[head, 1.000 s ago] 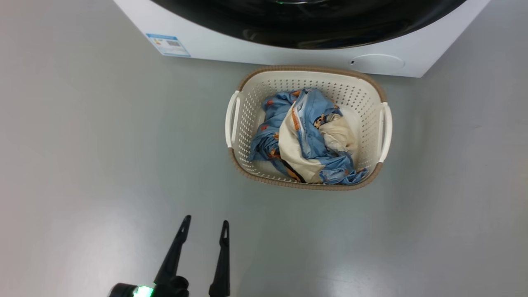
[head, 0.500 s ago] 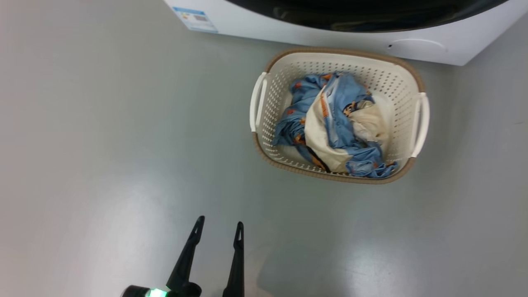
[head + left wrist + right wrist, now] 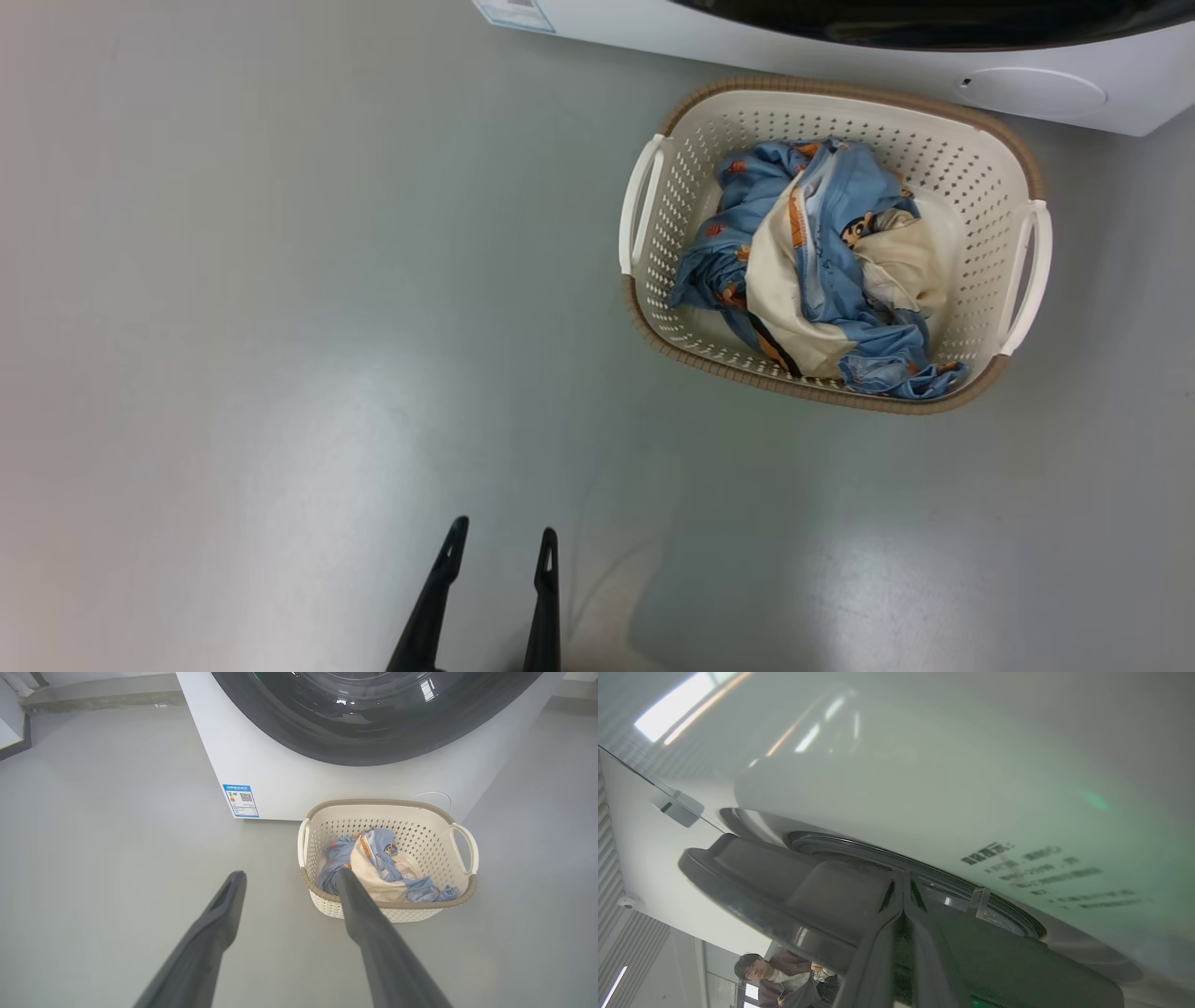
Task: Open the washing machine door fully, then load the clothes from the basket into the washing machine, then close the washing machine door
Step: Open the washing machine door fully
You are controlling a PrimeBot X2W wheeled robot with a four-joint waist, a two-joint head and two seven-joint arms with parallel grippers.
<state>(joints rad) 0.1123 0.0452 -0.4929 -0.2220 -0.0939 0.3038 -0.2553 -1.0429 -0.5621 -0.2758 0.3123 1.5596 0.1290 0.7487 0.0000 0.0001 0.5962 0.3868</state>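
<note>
One basket (image 3: pixel 695 177) holds one bundle of clothes (image 3: pixel 822 271); left end effector (image 3: pixel 502 530) spread wide, right end effector (image 3: pixel 903 883) pinched together

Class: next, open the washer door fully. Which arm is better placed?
Likely right. The right end effector, shut, sits at the rim of the round glossy black door; the left end effector, open, hangs over grey floor.

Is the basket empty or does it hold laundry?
Loaded: the clothes lie crumpled inside the basket, covering most of its floor.
</note>
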